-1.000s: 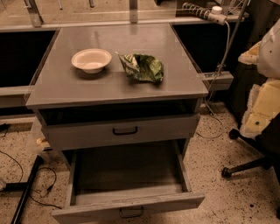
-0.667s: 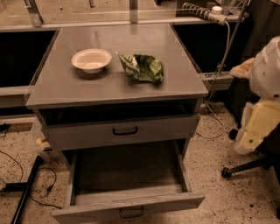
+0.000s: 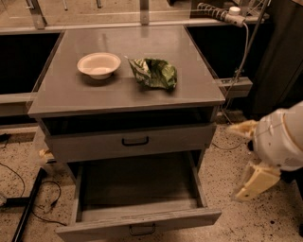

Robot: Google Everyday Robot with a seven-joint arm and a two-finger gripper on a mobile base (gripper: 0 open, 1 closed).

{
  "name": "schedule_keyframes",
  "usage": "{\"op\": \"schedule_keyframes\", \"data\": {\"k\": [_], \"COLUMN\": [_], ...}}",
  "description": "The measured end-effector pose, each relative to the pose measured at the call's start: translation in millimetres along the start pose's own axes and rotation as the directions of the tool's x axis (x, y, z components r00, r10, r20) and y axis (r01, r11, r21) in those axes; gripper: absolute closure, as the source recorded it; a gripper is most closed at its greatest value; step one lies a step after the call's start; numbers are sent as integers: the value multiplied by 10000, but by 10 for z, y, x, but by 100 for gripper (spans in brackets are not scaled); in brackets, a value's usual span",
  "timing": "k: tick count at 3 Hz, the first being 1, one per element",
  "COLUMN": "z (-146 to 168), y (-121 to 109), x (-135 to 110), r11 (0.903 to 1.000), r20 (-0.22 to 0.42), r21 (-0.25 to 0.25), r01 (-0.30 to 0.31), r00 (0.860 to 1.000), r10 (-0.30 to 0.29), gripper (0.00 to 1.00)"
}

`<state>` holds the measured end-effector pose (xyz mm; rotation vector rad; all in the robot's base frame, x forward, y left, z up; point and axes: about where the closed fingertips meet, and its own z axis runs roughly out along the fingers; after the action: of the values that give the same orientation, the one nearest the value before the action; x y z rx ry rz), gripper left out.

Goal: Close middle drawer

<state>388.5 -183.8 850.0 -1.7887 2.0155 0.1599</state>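
The middle drawer (image 3: 137,222) is pulled far out at the bottom of the grey cabinet. It is empty, with a flat grey front and a small dark handle (image 3: 142,230) at its centre. My gripper (image 3: 247,157) hangs at the right of the cabinet, about level with the open drawer's right side and apart from it. Its two cream fingers (image 3: 254,183) stand spread apart with nothing between them. Above the open drawer sits a shut, taller-fronted drawer (image 3: 132,142) with a larger black handle.
On the cabinet top (image 3: 61,94) stand a white bowl (image 3: 99,64) and a crumpled green bag (image 3: 154,73). A power strip and cable (image 3: 227,14) hang at the back right. Cables and a dark bar (image 3: 28,203) lie on the speckled floor at the left.
My arm and gripper have come down along the cabinet's right side to the level of the open drawer. The drawers, bowl and bag have not moved.
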Motion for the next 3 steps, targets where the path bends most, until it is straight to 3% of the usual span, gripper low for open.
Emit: {"op": "schedule_keyframes", "data": {"k": [1,3], "z": [483,478], "y": [174,170], "x": [209,204], "r11": [9989,9991], "r20": [646,608], "r21": [-293,-248], "r01": [-357,-339], "r00": [9972,9975], "r10": [376,354], "gripper": [43,89]}}
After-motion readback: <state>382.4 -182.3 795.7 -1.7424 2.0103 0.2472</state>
